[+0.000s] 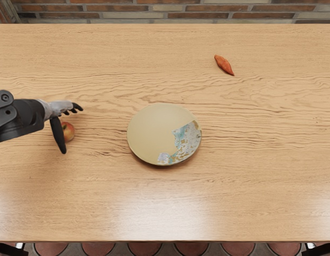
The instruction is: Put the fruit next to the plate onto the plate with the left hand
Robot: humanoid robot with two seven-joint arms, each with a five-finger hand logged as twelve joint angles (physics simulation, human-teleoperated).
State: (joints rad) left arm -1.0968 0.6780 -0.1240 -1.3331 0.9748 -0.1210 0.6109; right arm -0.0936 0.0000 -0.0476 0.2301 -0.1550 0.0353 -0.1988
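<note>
- Reddish-yellow and round, the fruit [69, 131] lies on the wooden table [250, 176] left of the plate [154, 128], apart from it and not yet on it; one dark digit partly hides its left side.
- Left hand [59, 114] hovers just beside the fruit, its arm coming in from the left edge; the fingers [75, 109] are spread and grip nothing, the short dark tips pointing right toward the plate; one long digit hangs down across the fruit's left edge; whether it touches the skin I cannot tell.
- Step in hand, as I judge it: the reach before the grasp; nothing is gripped or lifted.
- Next move calls for bringing the palm over the fruit and closing the digits round it from both sides; a smooth round body may roll under a one-sided push, so the closing should be even; then a lift and a carry rightward to the plate's middle.
- Plate: round, shallow, matte beige, with a worn blue-grey and white patch by its lower right rim; it looks hard, like ceramic.
- Table: light timber, wavy grain, a soft sheen toward the near edge.
- Orange-red tapered thing [224, 64], perhaps a small sweet potato, lies well apart at the back right; no part of this step.
- Right arm does not show.
</note>
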